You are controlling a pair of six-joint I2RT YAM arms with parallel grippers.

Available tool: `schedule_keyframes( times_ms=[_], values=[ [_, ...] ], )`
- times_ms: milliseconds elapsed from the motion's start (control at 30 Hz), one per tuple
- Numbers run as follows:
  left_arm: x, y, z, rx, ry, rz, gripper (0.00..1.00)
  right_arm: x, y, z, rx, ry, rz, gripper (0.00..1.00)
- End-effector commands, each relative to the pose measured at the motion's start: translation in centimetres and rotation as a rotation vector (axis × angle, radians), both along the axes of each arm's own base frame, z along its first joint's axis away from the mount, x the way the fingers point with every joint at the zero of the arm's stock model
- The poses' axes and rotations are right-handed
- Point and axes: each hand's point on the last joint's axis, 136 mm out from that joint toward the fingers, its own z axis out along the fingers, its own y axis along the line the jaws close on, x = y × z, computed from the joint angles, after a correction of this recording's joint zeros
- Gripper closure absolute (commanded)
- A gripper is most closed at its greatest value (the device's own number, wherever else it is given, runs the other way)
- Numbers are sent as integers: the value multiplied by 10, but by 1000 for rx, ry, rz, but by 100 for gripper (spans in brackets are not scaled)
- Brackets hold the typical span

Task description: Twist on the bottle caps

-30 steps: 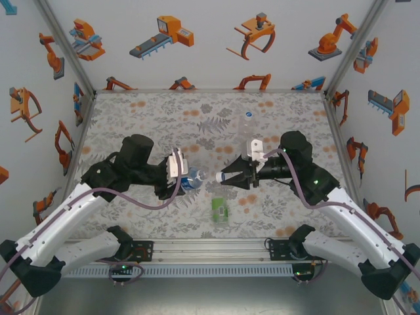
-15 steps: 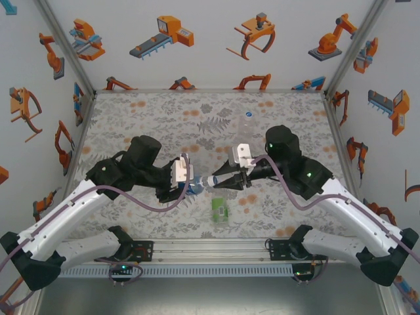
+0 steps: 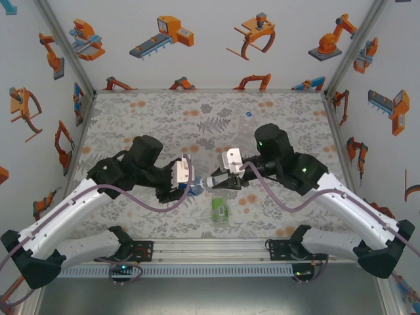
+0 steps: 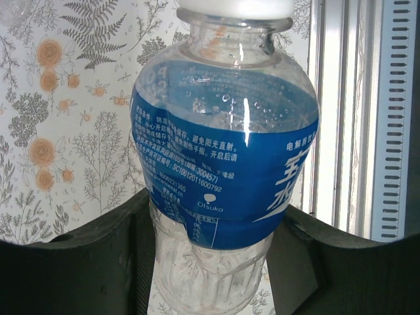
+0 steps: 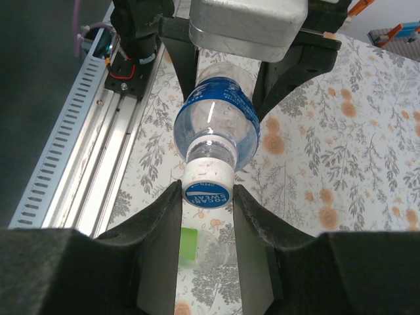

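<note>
The left gripper [image 3: 186, 180] is clamped on the lower body of the blue-labelled bottle [image 3: 197, 188], holding it on its side above the table [image 3: 131, 111] with the neck pointing toward the other arm. In the left wrist view the dark fingers [image 4: 79, 262] press either side of the ribbed base, below the label. The white cap [image 5: 209, 181] sits on the bottle's mouth, and the right gripper [image 5: 207, 191] is closed on it, one finger against each side of its rim. This looks like the threading step of the first bottle. To do it well, the cap's axis should line up with the neck before any turning, since a tilted cap will cross-thread or skip. A light push along the neck while the right wrist rolls should let the threads catch. The left gripper has to hold firm so the bottle does not spin with the cap, yet the thin clear plastic will likely dent under hard squeezing. One wrist roll probably will not seat the cap, so expect to release, turn back and grip again. Just nearer the arms, below the two grippers, the green-labelled bottle [image 3: 220, 209] lies on the table, and the plain clear bottle [image 3: 247, 123] stands farther back to the right. Whether either is capped is too small to tell.
</note>
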Motion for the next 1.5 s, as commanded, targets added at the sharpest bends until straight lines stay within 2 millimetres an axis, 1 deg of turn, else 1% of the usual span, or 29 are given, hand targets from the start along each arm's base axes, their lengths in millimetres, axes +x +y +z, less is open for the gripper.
schedule_keyframes(
  times_ms=[0,133,367,533,867,1200,1467],
  values=[
    [-4,-4,15,-32,-27,-34,100,0,2,7,-5,-56,5,95],
    [-3,-3,14,-27,-33,-29,100,1,4,10,-1,-76,-1,98],
    [-4,-1,13,-14,-20,-20,100,-1,5,16,-1,-95,7,100],
    [-4,-1,15,-19,-21,-20,100,-4,7,11,-62,-122,9,100],
    [-6,-1,7,14,15,-23,100,-5,12,3,-158,-212,-12,100],
    [-9,-2,8,8,25,-39,100,-13,15,3,-170,-306,28,100],
    [-12,-3,13,-14,5,-67,100,-19,21,-5,-180,-288,78,100]
  ],
)
